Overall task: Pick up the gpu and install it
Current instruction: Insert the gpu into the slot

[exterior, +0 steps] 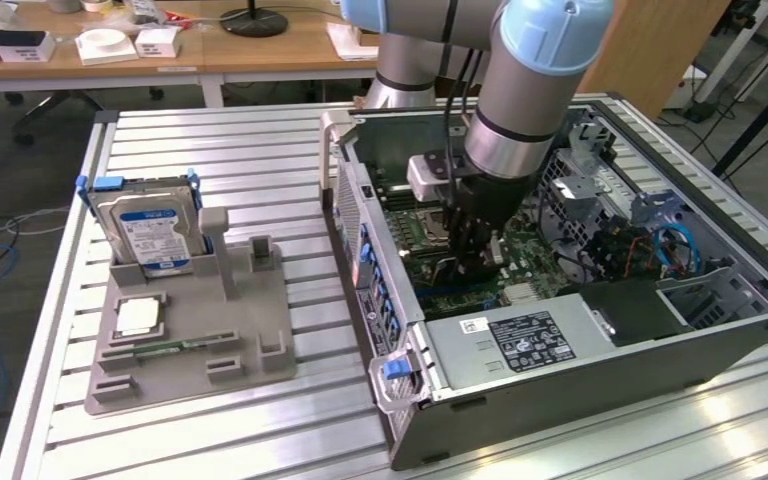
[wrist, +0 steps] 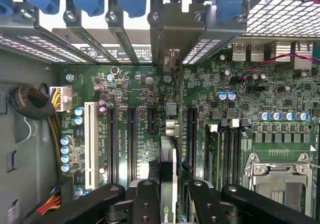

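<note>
While claw (wrist: 170,194) grips gpu (wrist: 168,159) edge-on above motherboard (wrist: 140,134), card logo partly visible, letters readable.

We see the gpu (wrist: 169,154) edge-on in the wrist view, a thin card standing upright on its long edge over the green motherboard (wrist: 145,91). Its silver end bracket reaches toward the twelve o'clock side, into the row of rear expansion openings, while its dark body runs back toward six o'clock, where black fingers (wrist: 146,204) press it from both sides. It sits between the long black slots, at three o'clock from the white slot (wrist: 91,144). In the exterior view it is down inside the open case (exterior: 704,330).
</note>
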`<state>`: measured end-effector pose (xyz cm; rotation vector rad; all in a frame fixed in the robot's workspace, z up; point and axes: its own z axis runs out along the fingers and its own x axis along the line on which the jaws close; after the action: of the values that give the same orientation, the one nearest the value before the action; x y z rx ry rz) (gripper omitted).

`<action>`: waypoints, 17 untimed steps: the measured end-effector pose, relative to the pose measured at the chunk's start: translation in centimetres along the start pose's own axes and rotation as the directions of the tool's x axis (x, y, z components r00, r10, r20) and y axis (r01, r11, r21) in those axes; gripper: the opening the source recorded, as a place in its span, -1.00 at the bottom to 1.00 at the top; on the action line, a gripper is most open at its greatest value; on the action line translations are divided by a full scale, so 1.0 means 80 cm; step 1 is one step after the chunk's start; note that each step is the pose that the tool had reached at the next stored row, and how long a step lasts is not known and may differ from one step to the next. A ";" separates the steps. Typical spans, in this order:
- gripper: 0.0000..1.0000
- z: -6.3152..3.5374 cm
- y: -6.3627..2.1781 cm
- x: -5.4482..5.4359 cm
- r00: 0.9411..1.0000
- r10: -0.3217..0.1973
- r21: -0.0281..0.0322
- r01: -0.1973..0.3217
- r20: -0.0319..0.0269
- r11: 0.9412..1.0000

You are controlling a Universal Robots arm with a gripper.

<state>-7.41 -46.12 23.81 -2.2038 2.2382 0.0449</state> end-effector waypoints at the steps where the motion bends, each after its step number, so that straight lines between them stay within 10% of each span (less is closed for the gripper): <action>1: -0.47 0.001 0.000 0.000 1.000 0.000 0.000 0.000 0.000 1.000; 17: -0.47 0.008 0.004 0.000 1.000 0.000 0.001 0.000 0.000 1.000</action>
<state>-7.72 -46.12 23.16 -2.2035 2.2377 0.0437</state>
